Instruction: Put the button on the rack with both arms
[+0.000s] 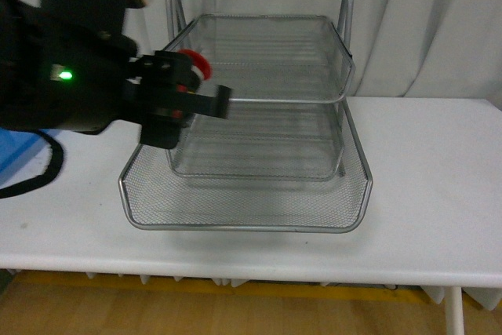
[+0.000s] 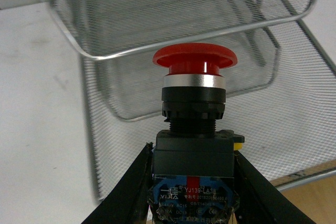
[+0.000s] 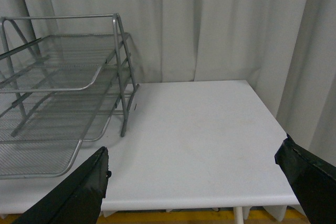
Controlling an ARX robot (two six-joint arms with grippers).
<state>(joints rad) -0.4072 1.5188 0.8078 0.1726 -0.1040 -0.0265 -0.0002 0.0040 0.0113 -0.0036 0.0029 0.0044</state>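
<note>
The button [image 2: 194, 129], with its red mushroom cap and dark body, is held in my left gripper [image 2: 193, 182], which is shut on its blocky base. In the front view the button [image 1: 190, 64] hangs in the air at the left side of the rack [image 1: 259, 92], about level with the top tier. The rack is a silver wire-mesh three-tier tray standing on the white table [image 1: 439, 186]. My left gripper [image 1: 182, 100] sits at the end of a black arm with a green light. My right gripper [image 3: 194, 182] is open over bare table, to the right of the rack [image 3: 58, 108]; it does not show in the front view.
White curtains [image 1: 423, 21] hang close behind the table. A strip of blue [image 1: 16, 151] shows at the far left behind my left arm. A black cable [image 1: 47, 166] hangs in a loop from that arm. The table's right edge [image 3: 268, 103] lies near the right gripper.
</note>
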